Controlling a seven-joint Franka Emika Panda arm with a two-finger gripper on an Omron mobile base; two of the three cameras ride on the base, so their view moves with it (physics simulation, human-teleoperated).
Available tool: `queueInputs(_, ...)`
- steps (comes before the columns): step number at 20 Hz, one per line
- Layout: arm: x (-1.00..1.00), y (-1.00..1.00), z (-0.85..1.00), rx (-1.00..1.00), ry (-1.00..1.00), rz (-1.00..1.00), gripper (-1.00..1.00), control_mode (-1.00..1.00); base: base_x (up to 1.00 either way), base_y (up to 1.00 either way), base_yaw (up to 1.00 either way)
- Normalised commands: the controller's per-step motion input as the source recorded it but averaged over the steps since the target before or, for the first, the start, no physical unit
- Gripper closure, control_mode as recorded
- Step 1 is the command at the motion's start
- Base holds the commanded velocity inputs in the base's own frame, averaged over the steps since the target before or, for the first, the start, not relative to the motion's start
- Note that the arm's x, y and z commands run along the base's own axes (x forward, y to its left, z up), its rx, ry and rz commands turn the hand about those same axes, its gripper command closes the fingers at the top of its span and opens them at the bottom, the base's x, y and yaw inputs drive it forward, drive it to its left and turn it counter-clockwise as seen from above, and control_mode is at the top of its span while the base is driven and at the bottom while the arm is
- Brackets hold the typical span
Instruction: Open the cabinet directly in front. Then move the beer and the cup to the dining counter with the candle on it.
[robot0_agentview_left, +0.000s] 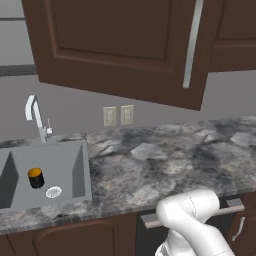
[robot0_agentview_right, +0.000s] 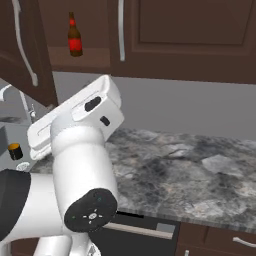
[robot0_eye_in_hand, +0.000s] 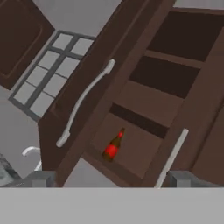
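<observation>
Fingertips (robot0_eye_in_hand: 42, 178) rise at the bottom of the hand view as two small grey stubs spread wide apart, with nothing between them. The gripper (robot0_eye_in_hand: 111, 179) looks up into the cabinet (robot0_eye_in_hand: 175, 65), well short of it, so the step in hand reads as the reach for the beer (robot0_eye_in_hand: 113, 147). The door (robot0_eye_in_hand: 87, 87) hangs swung open, its long silver handle (robot0_eye_in_hand: 83, 103) facing the camera, and a second bar handle (robot0_eye_in_hand: 173, 155) edges the shut door on the other side. The bottle stands upright on the lowest shelf (robot0_eye_in_hand: 131, 148), near that shelf's front edge; the right base view shows it (robot0_agentview_right: 74, 36) high above the marbled worktop (robot0_agentview_right: 200, 165). I cannot make out the green cup. To do this well, I would raise the hand level with the shelf, enter between the open door and the shut door's handle, keep the jaws wide, and close on the bottle's body below the neck, since a high grip may tip it.
</observation>
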Motion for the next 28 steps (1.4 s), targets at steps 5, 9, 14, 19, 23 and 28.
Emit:
queueInputs(5, 0.15, 0.0, -0.12, -0.28, -0.16, 0.11, -1.0, -1.0, 0.0, 0.0, 0.0)
queueInputs(9, 0.21, 0.0, 0.0, -0.24, -0.22, 0.08, -1.0, -1.0, 0.0, 0.0, 0.0)
queueInputs(14, 0.12, 0.0, 0.01, -0.17, -0.25, 0.05, -1.0, -1.0, 0.0, 0.0, 0.0)
queueInputs(19, 0.14, 0.09, 0.14, -0.09, -0.18, 0.02, -1.0, -1.0, 0.0, 0.0, 0.0)
queueInputs(23, 0.19, 0.2, 0.14, -0.06, -0.08, 0.06, -1.0, -1.0, 0.0, 0.0, 0.0)
queueInputs(28, 0.16, 0.1, 0.1, -0.06, -0.03, 0.09, -1.0, -1.0, 0.0, 0.0, 0.0)
